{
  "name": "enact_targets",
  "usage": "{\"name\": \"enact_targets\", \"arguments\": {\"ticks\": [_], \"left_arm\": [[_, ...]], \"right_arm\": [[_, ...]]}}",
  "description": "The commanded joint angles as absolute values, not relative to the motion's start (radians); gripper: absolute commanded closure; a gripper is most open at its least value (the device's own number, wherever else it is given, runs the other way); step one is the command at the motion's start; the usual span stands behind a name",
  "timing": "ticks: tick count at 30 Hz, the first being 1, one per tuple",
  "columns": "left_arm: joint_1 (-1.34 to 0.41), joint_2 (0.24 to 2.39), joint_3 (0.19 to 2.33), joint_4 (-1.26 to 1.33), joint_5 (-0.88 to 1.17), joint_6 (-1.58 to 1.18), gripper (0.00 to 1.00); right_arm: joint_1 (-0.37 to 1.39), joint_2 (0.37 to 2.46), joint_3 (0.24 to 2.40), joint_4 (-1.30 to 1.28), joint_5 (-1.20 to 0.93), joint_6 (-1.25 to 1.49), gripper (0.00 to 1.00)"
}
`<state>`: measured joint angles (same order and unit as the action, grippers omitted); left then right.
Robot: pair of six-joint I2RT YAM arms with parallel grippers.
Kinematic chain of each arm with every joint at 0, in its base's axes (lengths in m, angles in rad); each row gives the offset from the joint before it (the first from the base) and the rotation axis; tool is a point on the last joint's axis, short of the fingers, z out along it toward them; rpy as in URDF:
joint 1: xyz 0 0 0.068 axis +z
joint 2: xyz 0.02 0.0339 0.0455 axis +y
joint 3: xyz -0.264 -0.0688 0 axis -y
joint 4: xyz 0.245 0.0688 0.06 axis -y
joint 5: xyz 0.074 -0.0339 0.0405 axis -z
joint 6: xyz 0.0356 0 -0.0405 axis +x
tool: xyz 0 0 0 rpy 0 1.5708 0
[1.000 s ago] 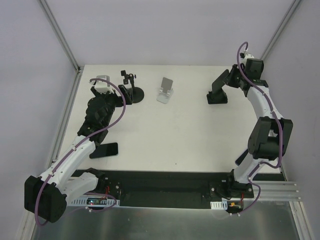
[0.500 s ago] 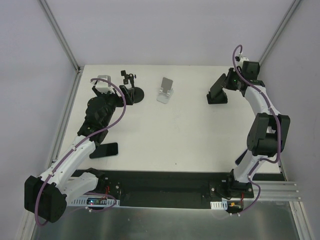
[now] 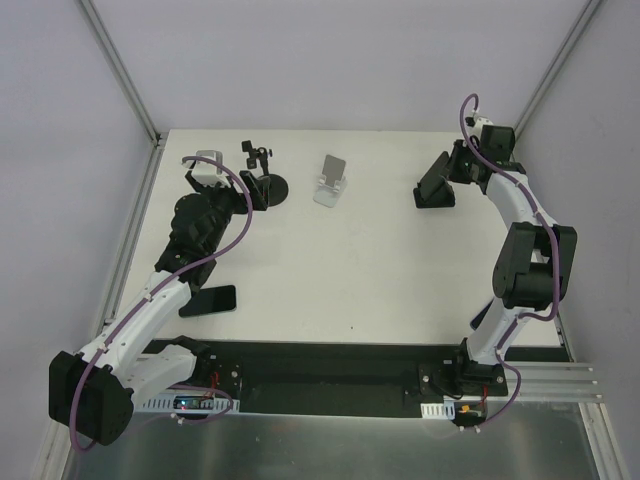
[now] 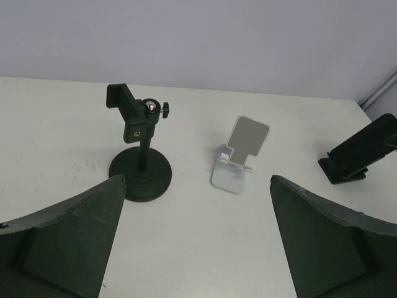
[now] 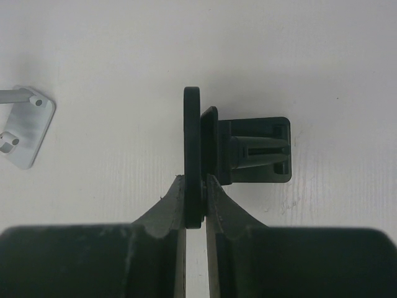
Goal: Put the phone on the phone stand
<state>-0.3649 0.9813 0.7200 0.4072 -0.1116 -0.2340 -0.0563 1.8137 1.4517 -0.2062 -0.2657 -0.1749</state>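
Now right hand [image 5: 195, 200] pinches phone [image 5: 192, 124] edge against black stand [image 5: 260, 152]; left hand [image 4: 197, 248] spread wide.

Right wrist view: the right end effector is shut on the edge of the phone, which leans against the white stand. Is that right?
Not quite. The right end effector is shut on the edge of the phone, but the phone leans against the black stand. The white stand sits apart at the left, as the right wrist view shows.
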Motion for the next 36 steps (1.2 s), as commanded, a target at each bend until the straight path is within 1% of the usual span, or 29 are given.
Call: {"name": "enact_targets", "arguments": {"ticks": [1, 13, 14, 16, 17, 19, 20, 22, 23, 25, 26, 27, 30, 31, 32, 33, 34, 35, 36], "left_arm": [[-0.360, 0.979, 0.723, 0.462, -0.089, -0.232, 0.01], [-0.360, 0.994, 0.733, 0.454, -0.072, -0.230, 0.01], [-0.360, 0.997, 0.735, 0.451, -0.071, -0.227, 0.01], [-0.360, 1.011, 0.744, 0.445, -0.060, -0.227, 0.01], [-0.360, 1.014, 0.750, 0.443, -0.055, -0.227, 0.01], [-0.360, 1.034, 0.758, 0.437, -0.040, -0.227, 0.01], [-0.360, 1.040, 0.767, 0.433, -0.032, -0.230, 0.01], [-0.359, 1.060, 0.773, 0.430, -0.012, -0.230, 0.01], [-0.359, 1.066, 0.781, 0.426, -0.005, -0.230, 0.01], [-0.360, 1.092, 0.795, 0.417, 0.026, -0.227, 0.01], [-0.359, 1.101, 0.807, 0.411, 0.038, -0.226, 0.01], [-0.359, 1.112, 0.814, 0.405, 0.049, -0.224, 0.01], [-0.359, 1.184, 0.853, 0.377, 0.107, -0.221, 0.01], [-0.359, 1.204, 0.867, 0.368, 0.139, -0.221, 0.01], [-0.360, 1.228, 0.900, 0.358, 0.155, -0.221, 0.01], [-0.360, 1.282, 0.922, 0.327, 0.176, -0.222, 0.02], [-0.360, 1.313, 0.943, 0.312, 0.198, -0.221, 0.03], [-0.360, 1.345, 0.992, 0.290, 0.236, -0.219, 0.05], [-0.364, 1.408, 1.020, 0.249, 0.253, -0.221, 0.10]], "right_arm": [[-0.052, 1.784, 1.459, -0.161, -0.272, -0.209, 0.99], [-0.051, 1.816, 1.485, -0.215, -0.264, -0.209, 0.99], [-0.051, 1.818, 1.486, -0.218, -0.262, -0.206, 0.97], [-0.048, 1.815, 1.488, -0.219, -0.253, -0.204, 0.90], [-0.046, 1.812, 1.488, -0.221, -0.253, -0.204, 0.79], [-0.045, 1.802, 1.489, -0.224, -0.241, -0.203, 0.66], [-0.043, 1.799, 1.491, -0.230, -0.241, -0.201, 0.57], [-0.041, 1.793, 1.499, -0.236, -0.232, -0.198, 0.49], [-0.040, 1.790, 1.502, -0.247, -0.226, -0.196, 0.42], [-0.035, 1.781, 1.511, -0.261, -0.203, -0.189, 0.36], [-0.031, 1.775, 1.516, -0.273, -0.193, -0.184, 0.30], [-0.029, 1.766, 1.519, -0.281, -0.183, -0.180, 0.27], [-0.025, 1.734, 1.539, -0.336, -0.126, -0.126, 0.21], [-0.020, 1.721, 1.539, -0.368, -0.076, -0.111, 0.19], [-0.018, 1.691, 1.531, -0.380, -0.057, -0.098, 0.13], [-0.015, 1.671, 1.522, -0.393, -0.034, -0.077, 0.09], [-0.006, 1.652, 1.510, -0.415, 0.033, -0.046, 0.05], [-0.002, 1.608, 1.475, -0.422, 0.058, -0.034, 0.03], [-0.002, 1.583, 1.451, -0.425, 0.075, -0.026, 0.02]]}}
